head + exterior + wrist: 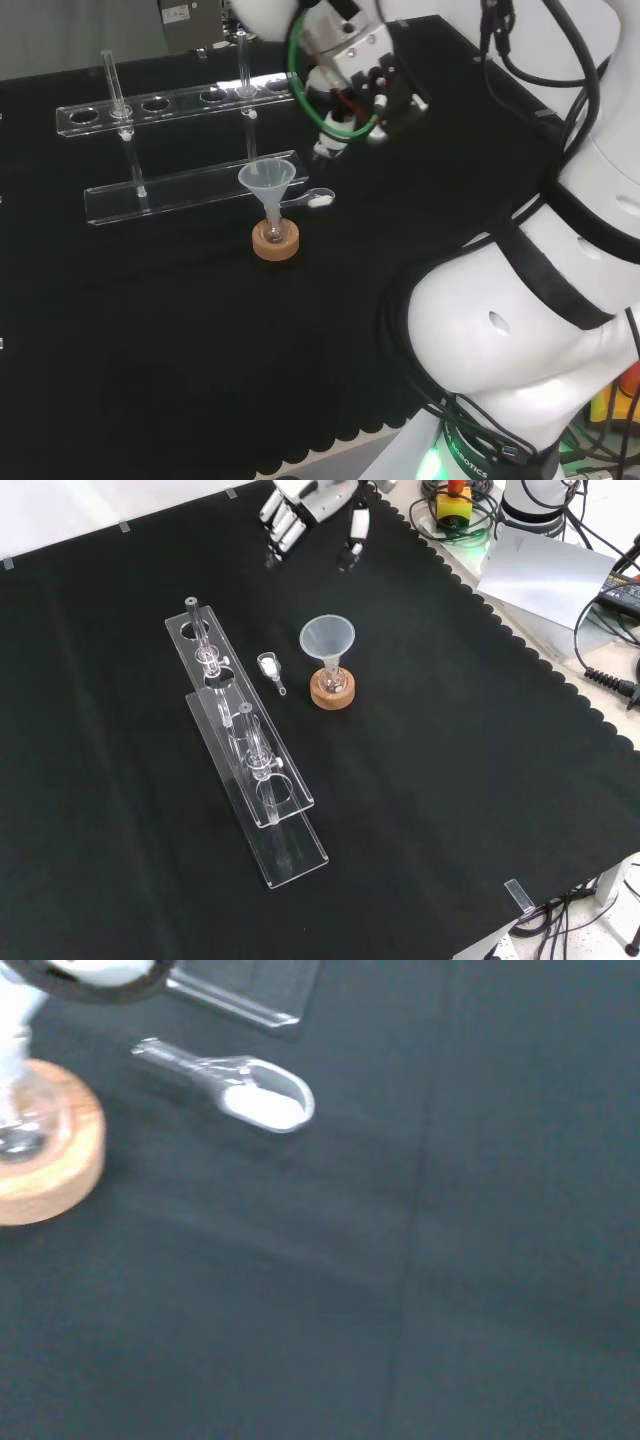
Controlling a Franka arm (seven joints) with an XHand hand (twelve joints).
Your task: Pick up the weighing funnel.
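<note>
We see the weighing funnel (pixel 268 667) lying on the counter (pixel 450 780), white powder in its scoop, between the clear rack (pixel 250 750) and the funnel's (pixel 327 638) cork ring (pixel 332 692). Our hand (pixel 300 505) hangs well apart from it, fingers relaxed and spread, holding nothing.

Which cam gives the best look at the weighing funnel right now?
Wrist view: the weighing funnel lies close and large on the cloth, something white in its scoop, stem toward the cork ring. Front view shows it tiny, between rack and funnel. Head view shows it tiny too, just right of the funnel.
</note>
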